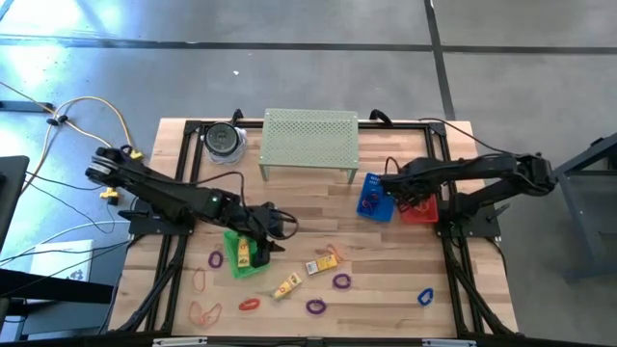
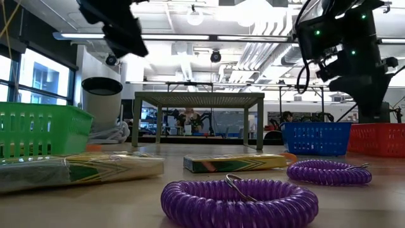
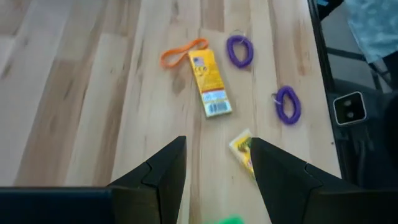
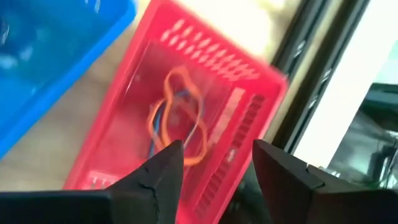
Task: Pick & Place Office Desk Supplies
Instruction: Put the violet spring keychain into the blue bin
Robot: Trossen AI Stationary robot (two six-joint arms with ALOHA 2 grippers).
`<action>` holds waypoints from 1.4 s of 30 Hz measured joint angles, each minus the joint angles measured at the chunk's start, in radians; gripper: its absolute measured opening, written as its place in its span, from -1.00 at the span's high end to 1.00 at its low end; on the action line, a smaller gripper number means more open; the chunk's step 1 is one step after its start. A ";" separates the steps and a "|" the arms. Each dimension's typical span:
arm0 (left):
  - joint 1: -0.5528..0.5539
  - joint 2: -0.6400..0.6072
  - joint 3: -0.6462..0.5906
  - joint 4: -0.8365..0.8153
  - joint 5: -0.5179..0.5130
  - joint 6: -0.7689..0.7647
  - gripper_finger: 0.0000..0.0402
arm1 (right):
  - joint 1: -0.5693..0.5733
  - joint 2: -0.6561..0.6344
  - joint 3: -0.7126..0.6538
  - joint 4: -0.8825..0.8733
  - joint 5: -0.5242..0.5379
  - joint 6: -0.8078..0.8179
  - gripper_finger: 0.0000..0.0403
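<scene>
Over the green basket (image 1: pixel 234 253) at the left front of the counter (image 1: pixel 289 207) we see the left hand (image 1: pixel 273 229), its fingers (image 3: pixel 163 177) spread and empty; a yellow packet (image 1: pixel 242 253) lies in that basket. On the bare wood beyond it lie more yellow packets (image 3: pixel 210 84), purple loops (image 3: pixel 240 50) and an orange loop (image 3: pixel 182 53), all apart from the hand. At the right side the right hand (image 1: pixel 403 197) hangs above the red basket (image 4: pixel 205 118), fingers (image 4: pixel 163 174) parted and holding nothing; orange loops (image 4: pixel 180 121) rest inside it; a blue basket (image 1: pixel 374 199) sits just beside it, near the pale-green shelf (image 1: pixel 310 138).
</scene>
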 joint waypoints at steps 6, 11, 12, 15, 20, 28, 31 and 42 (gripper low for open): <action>-0.041 -0.122 0.000 -0.250 -0.086 -0.170 0.13 | 0.046 -0.072 0.000 0.004 0.173 0.072 0.11; -0.113 -0.198 0.000 -0.428 -0.129 -0.350 0.13 | 0.115 -0.138 0.000 0.036 0.305 0.137 0.12; -0.128 -0.206 0.000 -0.456 -0.134 -0.382 0.13 | 0.130 -0.151 0.000 0.050 0.331 0.143 0.12; -0.171 -0.216 0.000 -0.544 -0.135 -0.459 0.13 | 0.180 -0.183 0.000 0.120 0.396 0.134 0.12; -0.261 -0.192 0.000 -0.716 -0.100 -0.550 0.13 | 0.267 -0.230 0.000 0.314 0.520 -0.021 0.13; -0.382 -0.140 0.000 -0.827 -0.081 -0.859 0.13 | 0.389 -0.242 0.000 0.779 0.542 -0.427 0.13; -0.403 -0.108 0.000 -0.826 -0.071 -0.908 0.13 | 0.428 -0.242 0.000 0.953 0.503 -0.553 0.13; -0.395 0.062 0.000 -0.830 0.069 -0.826 0.13 | 0.509 -0.233 0.001 1.327 0.038 -0.801 0.13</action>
